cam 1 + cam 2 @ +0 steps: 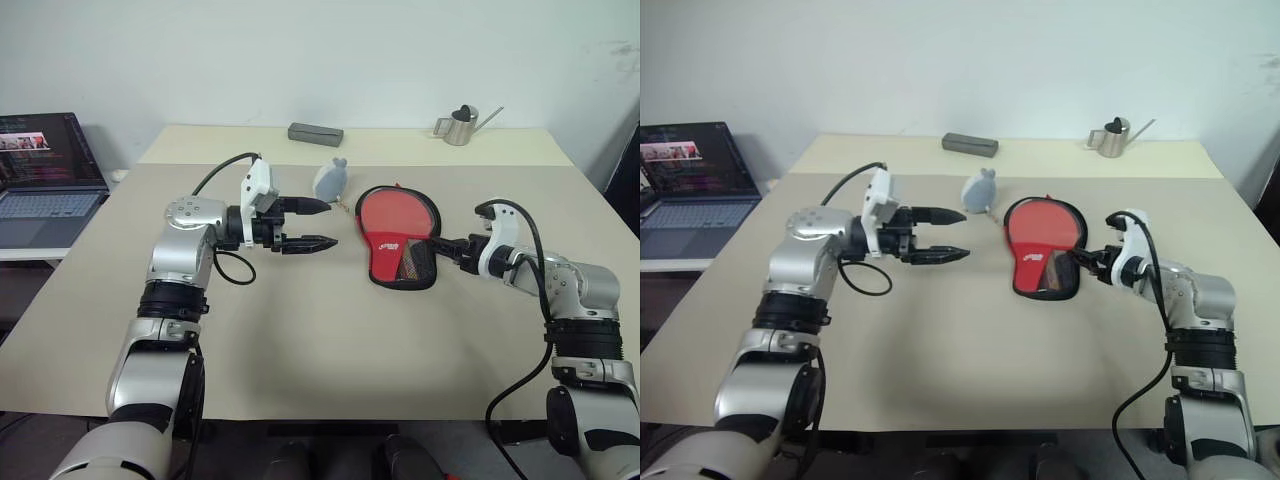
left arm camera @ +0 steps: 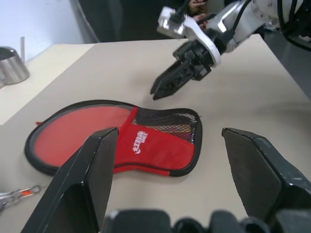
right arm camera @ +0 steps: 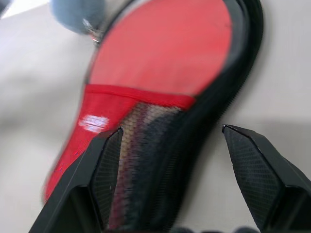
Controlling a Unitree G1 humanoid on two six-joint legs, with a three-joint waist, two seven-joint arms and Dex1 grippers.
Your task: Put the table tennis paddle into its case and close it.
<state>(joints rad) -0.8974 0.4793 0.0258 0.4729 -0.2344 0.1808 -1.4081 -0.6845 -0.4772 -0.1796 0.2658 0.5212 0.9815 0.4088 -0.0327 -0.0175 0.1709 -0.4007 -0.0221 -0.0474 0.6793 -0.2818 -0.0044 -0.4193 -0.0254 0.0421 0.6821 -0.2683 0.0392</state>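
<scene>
1. Nearest the camera are the two robot arms, reaching out over the tan tabletop (image 1: 300,350).
2. On the left, the left gripper (image 1: 316,224) hangs above the tabletop and points sideways toward the middle. Its two black fingers (image 2: 92,170) are spread apart and hold nothing.
3. On the right, the right gripper (image 1: 449,246) is low and sits just beside the narrow end of the case (image 1: 402,262). Its fingers (image 3: 265,174) are spread wide too, and they hold nothing.
4. That case lies flat in the middle of the tabletop, between the two grippers. It has a black edge and a red mesh pocket with white letters on it.
5. Through the clear side of the case you can see the round red face of the table tennis paddle (image 1: 398,213). The paddle is inside the case.
6. I cannot tell if the zip is shut.
7. Just beside the round end of the case stands a small grey thing (image 1: 330,181).
8. Far back on the tabletop lie a dark grey box (image 1: 315,133) and a little metal watering can (image 1: 461,126).
9. Off to the left side sits an open laptop (image 1: 45,170).
</scene>
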